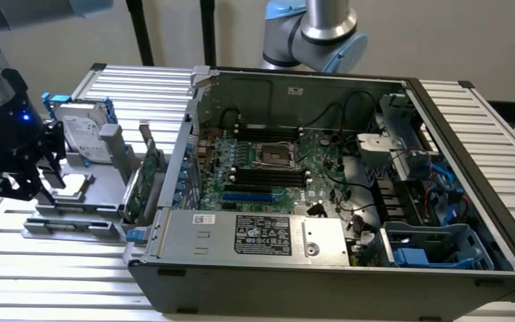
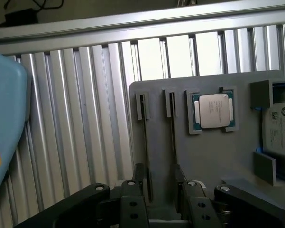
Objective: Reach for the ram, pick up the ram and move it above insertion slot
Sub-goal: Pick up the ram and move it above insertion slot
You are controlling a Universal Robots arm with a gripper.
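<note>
Ram, a thin long stick seen edge-on as a dark strip point(image 2: 146, 142), stands in a slot of the grey moulded holder tray point(image 2: 204, 161), just beside a second similar strip point(image 2: 173, 133). Black two-fingered gripper point(image 2: 160, 190) hangs over their ends, jaws part open, holding nothing.

The picture's edge cut off the hard drive point(image 2: 279, 126); the fingers point(image 2: 138, 179) hid the ends of two thin slots point(image 2: 146, 137).
</note>
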